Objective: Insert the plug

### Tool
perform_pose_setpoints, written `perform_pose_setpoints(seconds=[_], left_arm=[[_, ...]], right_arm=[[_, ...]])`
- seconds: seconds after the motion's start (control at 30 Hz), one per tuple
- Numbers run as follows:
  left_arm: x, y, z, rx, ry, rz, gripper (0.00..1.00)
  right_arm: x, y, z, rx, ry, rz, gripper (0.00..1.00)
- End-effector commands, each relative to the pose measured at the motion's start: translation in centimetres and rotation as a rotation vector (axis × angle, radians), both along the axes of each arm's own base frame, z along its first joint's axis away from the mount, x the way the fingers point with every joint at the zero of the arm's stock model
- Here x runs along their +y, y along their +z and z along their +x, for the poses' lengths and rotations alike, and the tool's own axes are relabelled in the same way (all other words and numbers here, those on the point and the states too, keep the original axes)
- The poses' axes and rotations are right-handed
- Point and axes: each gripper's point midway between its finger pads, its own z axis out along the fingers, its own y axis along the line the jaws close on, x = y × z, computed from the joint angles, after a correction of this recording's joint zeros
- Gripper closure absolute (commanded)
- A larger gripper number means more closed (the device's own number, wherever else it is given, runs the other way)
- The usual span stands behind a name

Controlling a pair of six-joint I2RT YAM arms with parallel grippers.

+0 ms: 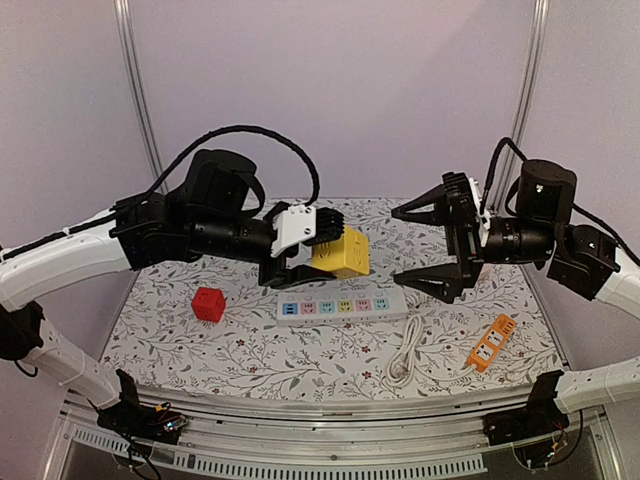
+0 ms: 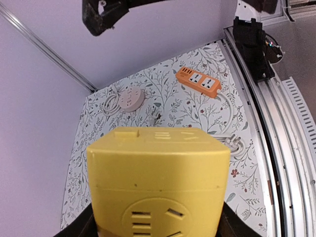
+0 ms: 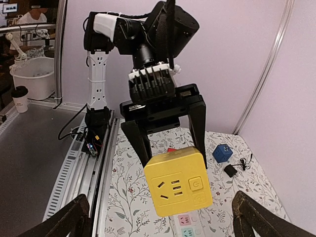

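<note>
Clamps the yellow socket cube [image 1: 347, 252] in the left gripper [image 1: 325, 248], raised off the table [image 1: 250, 350] above the far edge of the white power strip [image 1: 342, 308]. Presents the right gripper [image 1: 397, 245] with jaws spread wide and nothing between them, just beside the cube on its right. Shows the white plug and cable [image 1: 403, 362] lying near the strip, apparently unconnected, with the orange strip [image 1: 493, 342] and red cube [image 1: 208, 304] on the table, well apart.
</note>
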Motion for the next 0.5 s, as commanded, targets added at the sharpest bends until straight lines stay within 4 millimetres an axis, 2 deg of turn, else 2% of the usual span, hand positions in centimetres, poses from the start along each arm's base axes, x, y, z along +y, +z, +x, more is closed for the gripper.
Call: perform_pose_setpoints(seconds=[0.0, 0.17, 0.23, 0.47], left_arm=[[0.3, 1.9, -1.2, 0.068, -0.027, -0.055, 1.0], [0.1, 2.3, -1.3, 0.056, -0.03, -0.064, 1.0], [0.1, 2.3, -1.2, 0.045, -0.028, -0.062, 1.0], [0.2, 2.1, -1.1, 0.035, -0.021, -0.065, 1.0]], right_arm=[[1.2, 0.0, 0.0, -0.237, 0.07, -0.003, 0.01], [3.1, -0.2, 0.8, -0.237, 0.063, -0.027, 0.01], [4.1, -1.0, 1.0, -0.218, 0.075, -0.051, 0.01], [5.8, -2.0, 1.7, -0.166, 0.077, -0.074, 0.03]])
